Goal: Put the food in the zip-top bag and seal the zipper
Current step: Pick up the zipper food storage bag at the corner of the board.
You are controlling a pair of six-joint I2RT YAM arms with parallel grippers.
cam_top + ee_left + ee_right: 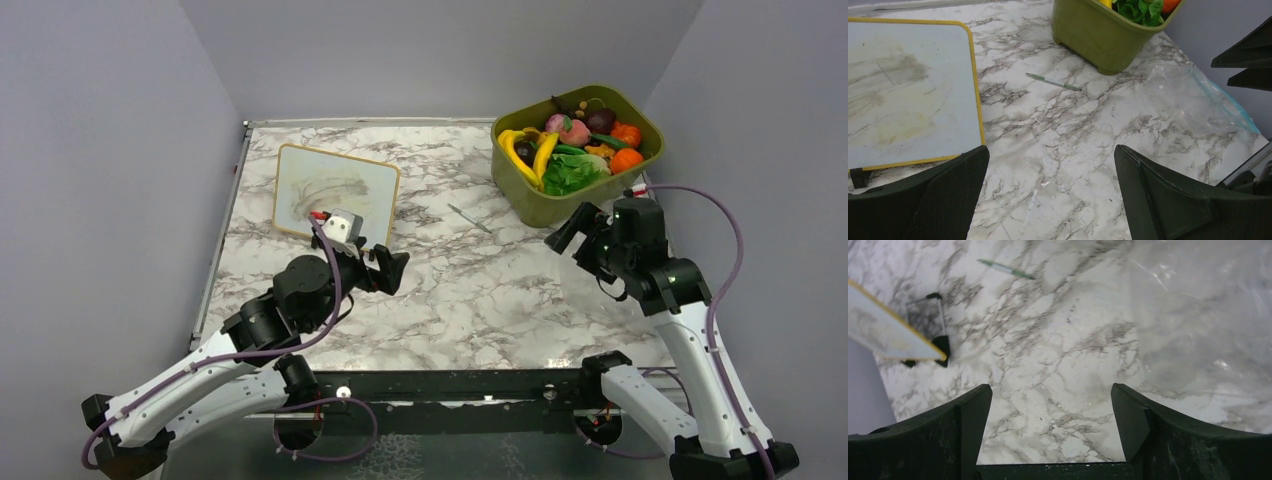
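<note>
Currently: left jaws released, empty, above bench (470, 300) beside board (335, 190). Right jaws released, empty, above edge of zip-top bag (1193, 100), flat on bench near tub (540, 205). Food (575, 150) heaped inside tub.

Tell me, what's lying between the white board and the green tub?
A thin green pen lies on the marble between the white board and the green tub, touching neither; the top view and left wrist view both show it.
</note>
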